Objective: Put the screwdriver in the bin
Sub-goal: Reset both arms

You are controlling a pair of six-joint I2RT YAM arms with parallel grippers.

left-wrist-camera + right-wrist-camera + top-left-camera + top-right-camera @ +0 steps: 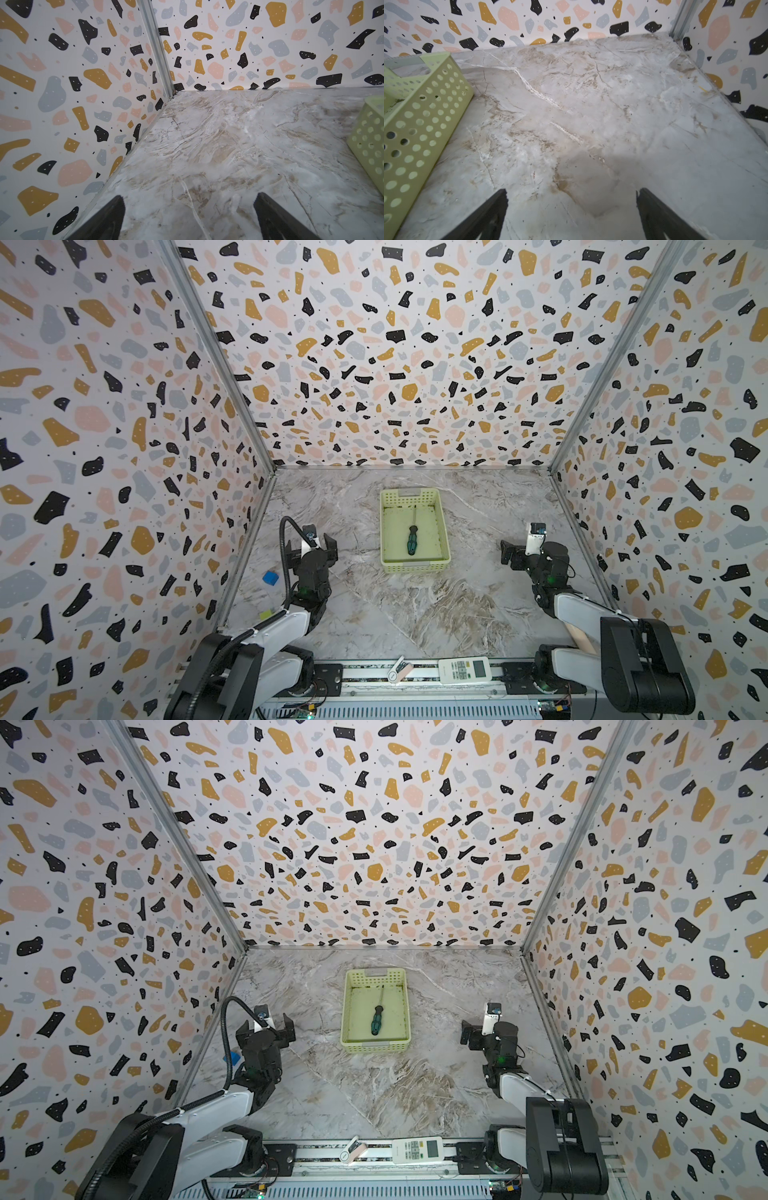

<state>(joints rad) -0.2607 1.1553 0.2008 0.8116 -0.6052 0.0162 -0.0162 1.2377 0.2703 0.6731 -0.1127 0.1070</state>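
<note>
- Between left gripper and right gripper, screwdriver lies flat in bin, touched by neither.
- Jaws of left gripper: spread, empty.
- Jaws of right gripper: spread, empty.

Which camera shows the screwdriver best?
The top views, both equally: each shows the whole screwdriver, handle and shaft, lying flat on the floor of the bin. The left wrist view catches only a bit of the bin's holey wall. The right wrist view shows more of that wall, but no screwdriver.
</note>
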